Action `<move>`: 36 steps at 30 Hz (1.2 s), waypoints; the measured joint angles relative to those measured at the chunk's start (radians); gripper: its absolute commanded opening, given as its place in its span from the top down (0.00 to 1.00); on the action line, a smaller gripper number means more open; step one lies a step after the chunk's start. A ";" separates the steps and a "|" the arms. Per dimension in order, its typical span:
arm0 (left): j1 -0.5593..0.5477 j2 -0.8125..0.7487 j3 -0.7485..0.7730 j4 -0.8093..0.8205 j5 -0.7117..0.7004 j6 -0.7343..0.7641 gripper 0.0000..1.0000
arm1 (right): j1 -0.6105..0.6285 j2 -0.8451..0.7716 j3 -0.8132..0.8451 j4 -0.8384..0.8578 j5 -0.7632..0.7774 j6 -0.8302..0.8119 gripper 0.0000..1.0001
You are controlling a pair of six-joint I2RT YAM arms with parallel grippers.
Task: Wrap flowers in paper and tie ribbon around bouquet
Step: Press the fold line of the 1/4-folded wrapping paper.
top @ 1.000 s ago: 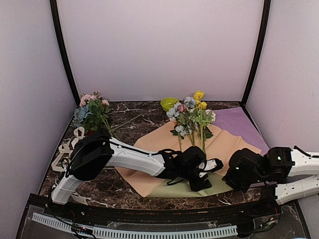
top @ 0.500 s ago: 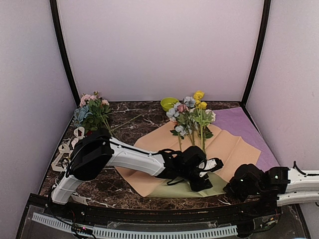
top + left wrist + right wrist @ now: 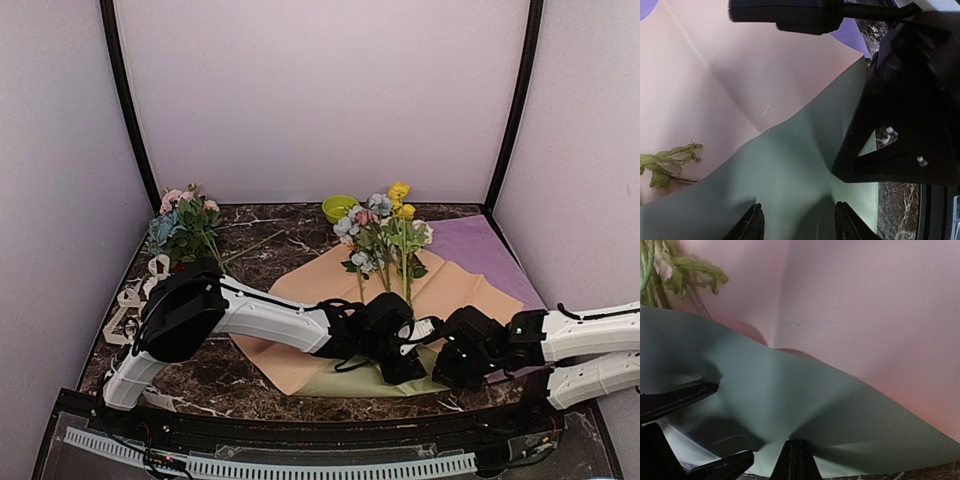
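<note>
The flowers (image 3: 385, 238) lie on the peach paper (image 3: 470, 290), heads toward the back; a leafy stem shows in the left wrist view (image 3: 667, 161) and the right wrist view (image 3: 675, 275). Over the peach sheet lies the sage-green paper (image 3: 340, 380), near corner toward me. My left gripper (image 3: 408, 368) hovers low over the green sheet (image 3: 785, 165), open (image 3: 800, 222), nothing between its fingers. My right gripper (image 3: 437, 368) is shut (image 3: 795, 457); its joined tips press on the green sheet (image 3: 790, 385), which puckers around them. The ribbon (image 3: 135, 295) lies at the table's left edge. No wrapped bouquet is in view.
A loose leafy cluster of pink and blue blooms (image 3: 185, 225) lies at the back left. A flat purple sheet (image 3: 490, 250) lies at the right under the peach sheet. A lime-green bowl (image 3: 340, 208) stands by the back wall. The two grippers are almost touching.
My right arm has come down onto the green sheet, and its jaws have shut. The left arm and the flowers have not moved.
</note>
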 measured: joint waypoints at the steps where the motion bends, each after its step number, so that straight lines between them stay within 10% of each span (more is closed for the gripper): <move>1: 0.000 0.000 0.000 0.000 -0.001 0.000 0.50 | 0.000 0.041 0.023 -0.001 -0.012 -0.025 1.00; 31: 0.000 -0.621 -0.763 -0.212 -0.284 -0.236 0.58 | -0.002 0.077 0.039 -0.009 -0.056 -0.235 0.97; 36: 0.001 -0.804 -0.858 -0.356 -0.322 -0.376 0.45 | -0.002 0.109 0.069 -0.039 -0.057 -0.275 0.96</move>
